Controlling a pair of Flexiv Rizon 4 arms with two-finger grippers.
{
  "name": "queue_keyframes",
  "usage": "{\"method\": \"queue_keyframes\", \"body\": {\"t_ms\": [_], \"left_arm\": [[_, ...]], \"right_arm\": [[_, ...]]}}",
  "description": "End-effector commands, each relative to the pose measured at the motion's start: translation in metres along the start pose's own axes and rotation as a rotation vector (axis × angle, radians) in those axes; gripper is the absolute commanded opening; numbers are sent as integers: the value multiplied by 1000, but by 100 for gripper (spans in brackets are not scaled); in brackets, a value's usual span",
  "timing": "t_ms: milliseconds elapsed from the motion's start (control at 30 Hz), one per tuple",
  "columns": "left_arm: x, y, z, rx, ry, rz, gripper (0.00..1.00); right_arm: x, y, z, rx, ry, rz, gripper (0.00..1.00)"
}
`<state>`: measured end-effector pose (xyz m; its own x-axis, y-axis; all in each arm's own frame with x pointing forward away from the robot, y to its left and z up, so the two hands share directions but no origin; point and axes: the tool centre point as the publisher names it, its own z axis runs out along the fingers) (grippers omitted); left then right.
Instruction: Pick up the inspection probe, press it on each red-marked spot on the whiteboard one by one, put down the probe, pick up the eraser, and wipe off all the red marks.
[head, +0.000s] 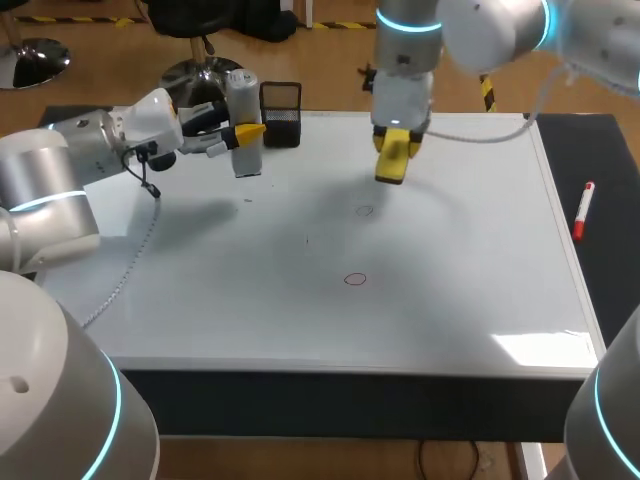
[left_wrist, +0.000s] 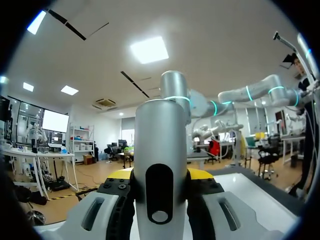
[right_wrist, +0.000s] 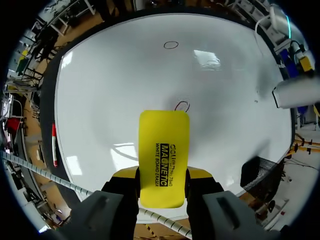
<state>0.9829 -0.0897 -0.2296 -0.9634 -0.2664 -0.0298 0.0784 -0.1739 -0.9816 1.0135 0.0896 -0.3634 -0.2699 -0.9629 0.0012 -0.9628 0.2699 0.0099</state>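
- Covering most of the bench (head: 612, 160), a whiteboard (head: 450, 290) lies flat, with two small red rings drawn on it: a near red mark (head: 355, 279) and a far red mark (head: 364, 210).
- At the board's back left corner, the left gripper (head: 240, 132) is clamped on the inspection probe (head: 243, 120), a silver cylinder held upright with a yellow fingertip on each side.
- From the left wrist view, the probe (left_wrist: 160, 130) fills the space between the fingers (left_wrist: 200, 174); whether its lower end touches the board I cannot tell.
- A black mesh holder (head: 281, 113) stands just beside the probe.
- The right gripper (head: 392, 160) grips the yellow eraser (head: 393, 158) from both sides over the board's far middle.
- In the right wrist view the eraser (right_wrist: 164, 155) sticks out ahead of the gripper (right_wrist: 162, 181), its front edge just short of the far mark (right_wrist: 182, 105).
- A red-capped marker (head: 583, 210) lies on the dark strip right of the board.
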Motion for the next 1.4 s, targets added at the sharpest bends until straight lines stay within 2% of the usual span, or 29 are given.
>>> {"method": "queue_keyframes", "body": {"t_ms": [33,233,267,567,900,1200,1400], "left_arm": [[0,-1,0,0,-1,1,0],[0,-1,0,0,-1,1,0],[0,-1,0,0,-1,1,0],[0,-1,0,0,-1,1,0],[0,-1,0,0,-1,1,0],[0,-1,0,0,-1,1,0],[0,-1,0,0,-1,1,0]], "right_arm": [[-12,11,3,1,-3,-23,0],[-38,35,10,-19,-41,-70,0],[-42,39,11,-22,-22,-77,0],[-62,69,42,-103,-61,-97,0],[-60,78,62,-150,-59,-97,0],[-56,79,67,-163,-54,-99,0],[-46,79,73,-174,-56,-89,0]]}}
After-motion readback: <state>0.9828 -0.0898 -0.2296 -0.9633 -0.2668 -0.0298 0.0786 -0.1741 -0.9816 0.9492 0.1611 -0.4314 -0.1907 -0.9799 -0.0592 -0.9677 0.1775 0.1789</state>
